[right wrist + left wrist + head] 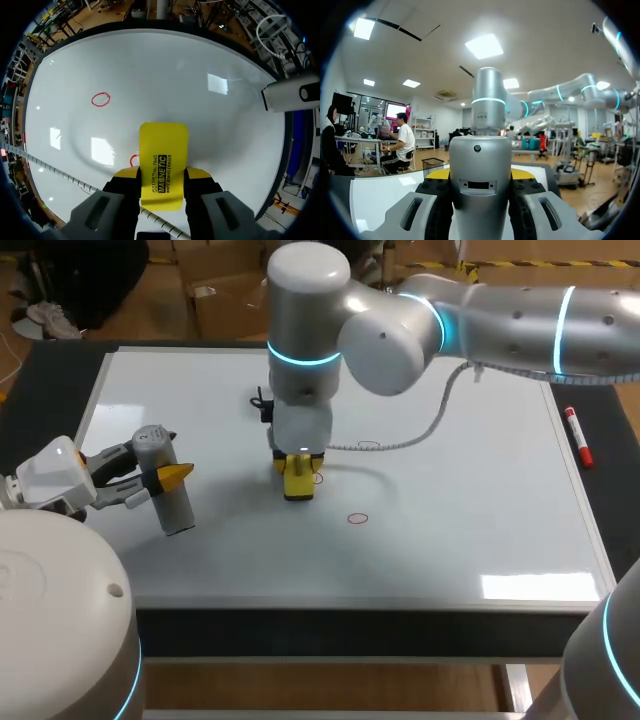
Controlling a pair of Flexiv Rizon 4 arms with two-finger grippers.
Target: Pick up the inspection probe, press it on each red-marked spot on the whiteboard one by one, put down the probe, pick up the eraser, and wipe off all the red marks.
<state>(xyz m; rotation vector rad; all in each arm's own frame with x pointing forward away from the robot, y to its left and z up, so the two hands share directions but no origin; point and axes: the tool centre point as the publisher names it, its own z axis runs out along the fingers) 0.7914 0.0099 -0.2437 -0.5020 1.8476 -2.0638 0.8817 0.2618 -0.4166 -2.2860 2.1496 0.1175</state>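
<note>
- Left gripper (167, 478): my left claw, coming in over the left part of the whiteboard (460, 540). It is closed on the inspection probe (174, 506), with a yellow tip on either side of the grey barrel.
- Inspection probe: a grey cylinder, held tilted. Its lower end is well clear of the board's surface.
- Right gripper (162, 176): my right claw, pointing down near the board's middle. It clamps the eraser (163, 160) between both fingers.
- Eraser: a yellow block standing out ahead of my right fingers, its far end at the board.
- Red mark beside the eraser (133, 160): partly hidden behind the eraser's edge.
- Red circle (357, 518): on bare board, apart from the eraser, toward the front edge.
- Faint red outline (368, 445): just beside the grey cable (432, 428).
- Red marker (578, 438): lies on the dark table, just off the board's right edge.
</note>
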